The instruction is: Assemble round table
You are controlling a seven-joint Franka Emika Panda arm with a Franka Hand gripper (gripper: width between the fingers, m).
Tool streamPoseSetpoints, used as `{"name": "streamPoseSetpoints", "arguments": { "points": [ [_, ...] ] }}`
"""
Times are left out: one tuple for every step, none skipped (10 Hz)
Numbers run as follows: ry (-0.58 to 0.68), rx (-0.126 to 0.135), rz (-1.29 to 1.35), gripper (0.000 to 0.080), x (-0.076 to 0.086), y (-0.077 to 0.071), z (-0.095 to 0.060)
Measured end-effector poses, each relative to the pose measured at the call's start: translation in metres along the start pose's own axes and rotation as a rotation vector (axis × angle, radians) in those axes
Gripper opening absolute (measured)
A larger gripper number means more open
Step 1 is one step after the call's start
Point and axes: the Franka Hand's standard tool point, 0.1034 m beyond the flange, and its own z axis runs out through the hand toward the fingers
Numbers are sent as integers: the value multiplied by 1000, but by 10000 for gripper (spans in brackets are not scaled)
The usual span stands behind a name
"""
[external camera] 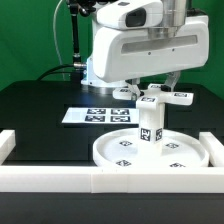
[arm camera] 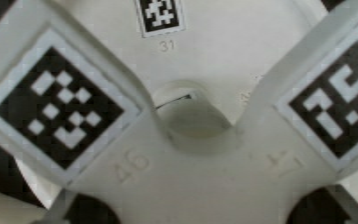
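The large rimmed disc lies flat on the table near the front. The short cylindrical leg stands upright at its centre. The cross-shaped foot piece sits level on top of the leg, its tagged arms spread to both sides. My gripper comes straight down onto the foot piece and is shut on its middle. In the wrist view the foot piece fills the frame, with two tagged arms and the leg showing below between them. My fingertips are not clearly visible there.
The marker board lies flat behind the disc on the exterior view's left. Long white bars border the work area at the front, left and right. The robot's white body hangs over the rear of the table.
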Motion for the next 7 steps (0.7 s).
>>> {"name": "streamPoseSetpoints", "arguments": {
  "points": [
    [0,0,0,445,0,0,0],
    [0,0,0,445,0,0,0],
    [0,0,0,445,0,0,0],
    [0,0,0,445,0,0,0],
    [0,0,1,445,0,0,0],
    [0,0,24,445,0,0,0],
    [2,2,98,445,1,-1,0]
  ]
}}
